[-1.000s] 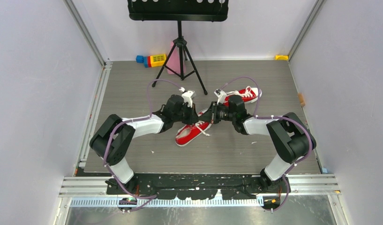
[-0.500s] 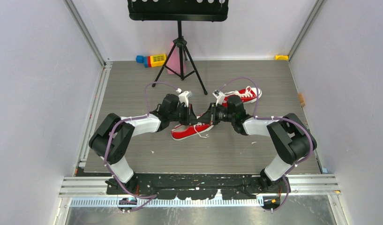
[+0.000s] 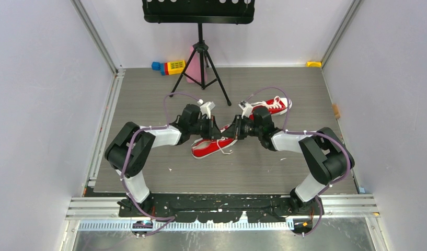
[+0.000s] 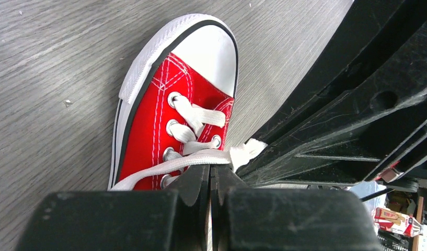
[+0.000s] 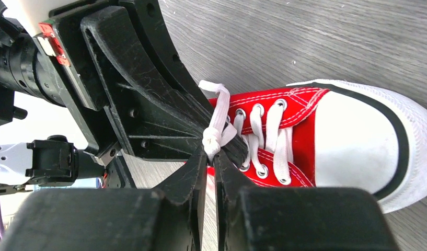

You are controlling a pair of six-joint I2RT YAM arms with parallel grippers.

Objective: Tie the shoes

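One red shoe (image 3: pixel 210 147) with white laces and a white toe cap lies mid-table under both grippers. It also shows in the left wrist view (image 4: pixel 169 110) and the right wrist view (image 5: pixel 326 136). The second red shoe (image 3: pixel 272 106) lies behind the right arm. My left gripper (image 3: pixel 218 132) is shut on a white lace (image 4: pixel 174 163) at its fingertips (image 4: pixel 198 178). My right gripper (image 3: pixel 231 132) is shut on a knotted white lace end (image 5: pixel 215 125). The two grippers meet tip to tip above the shoe's lacing.
A black tripod music stand (image 3: pixel 200 63) stands at the back centre. Coloured toy blocks (image 3: pixel 169 66) and a pink object (image 3: pixel 192 65) lie near it. A small yellow item (image 3: pixel 314 64) sits at the back right corner. Walls close both sides.
The near shoe has swung from a diagonal to nearly sideways and shifted slightly left. Both grippers stayed together over it, and the left arm drew in a little.
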